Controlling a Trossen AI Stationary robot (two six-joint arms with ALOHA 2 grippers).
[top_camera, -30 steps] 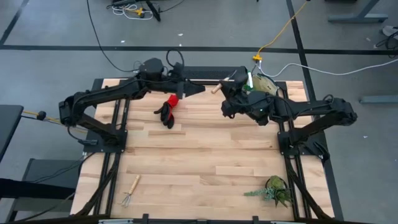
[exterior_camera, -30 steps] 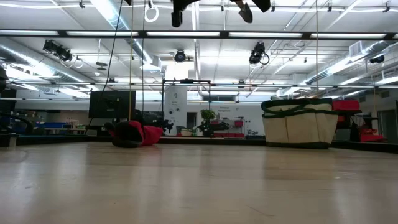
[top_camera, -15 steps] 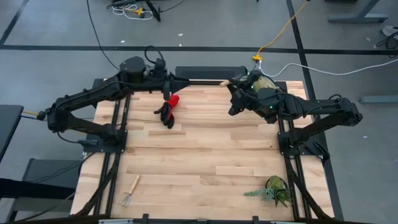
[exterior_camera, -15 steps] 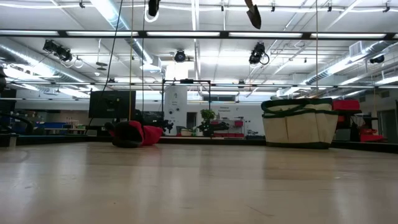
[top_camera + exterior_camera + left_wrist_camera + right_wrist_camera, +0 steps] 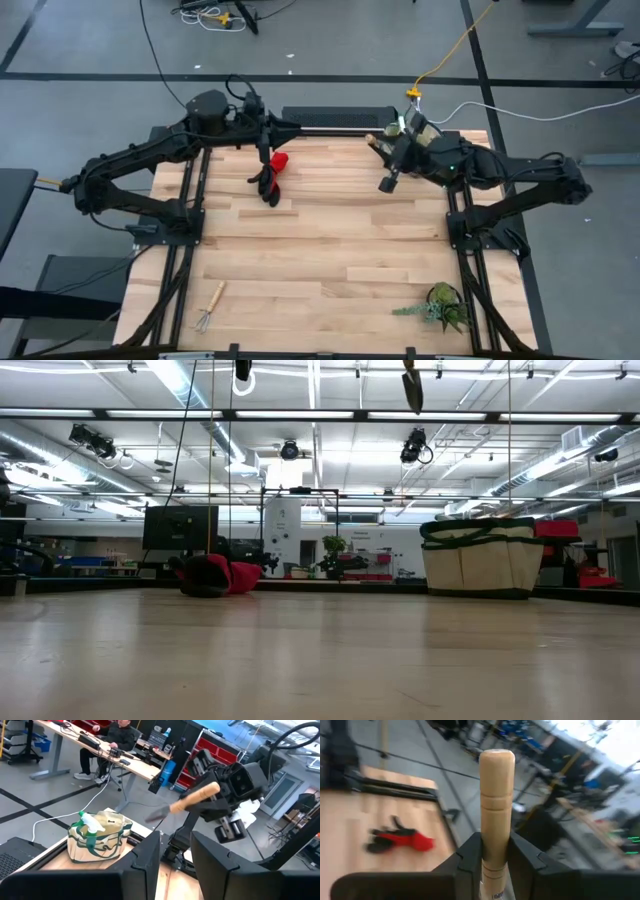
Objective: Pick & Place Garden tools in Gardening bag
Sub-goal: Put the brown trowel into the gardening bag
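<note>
Swung rightward since a second ago, the right claw (image 5: 392,160) grips the trowel (image 5: 388,171) by its wooden handle, beside the gardening bag (image 5: 428,136) at the desk's (image 5: 330,240) far right. Tip it blade-down above the bag's mouth before letting go.

Left claw (image 5: 268,133), narrow and empty, hangs above the gloves (image 5: 270,177).

Four cameras on my table
One straight overhead, one level at tabletop height, one on each wrist; overhead and low share the gloves (image 5: 270,176).

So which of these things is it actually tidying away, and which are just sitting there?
Part of the job:
- trowel, held in the right hand
- gloves
- little rake
- gardening bag

Just lying about:
- leafy plant
</note>
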